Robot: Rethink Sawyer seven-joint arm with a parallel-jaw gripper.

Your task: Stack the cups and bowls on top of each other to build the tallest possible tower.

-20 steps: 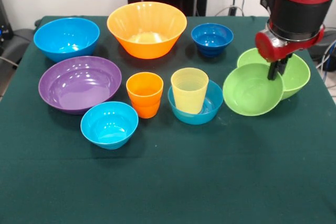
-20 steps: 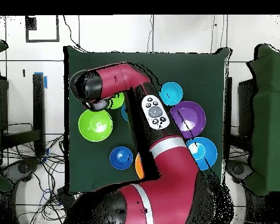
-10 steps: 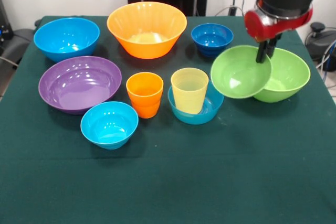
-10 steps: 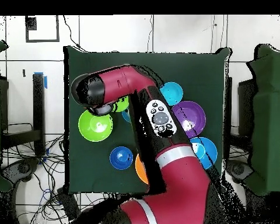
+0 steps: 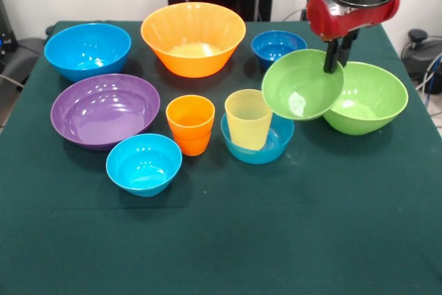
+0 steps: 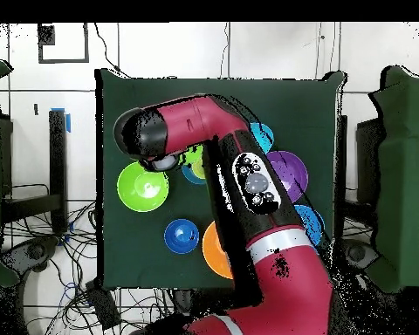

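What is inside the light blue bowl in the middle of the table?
The pale yellow cup stands upright inside this light blue bowl. The cup covers the bowl's bottom, so whether anything lies under it cannot be seen.

Lighting is bright and even. Soft shadows lie beneath the bowls on the green tablecloth (image 5: 221,240). White glare marks the purple bowl (image 5: 105,110) toward 12 o'clock.

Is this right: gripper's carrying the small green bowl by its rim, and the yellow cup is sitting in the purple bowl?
Not quite. The gripper does hold the small green bowl by its rim, lifted and tilted, but the yellow cup stands in a light blue bowl, not in the purple bowl, which holds nothing. The front view shows this.
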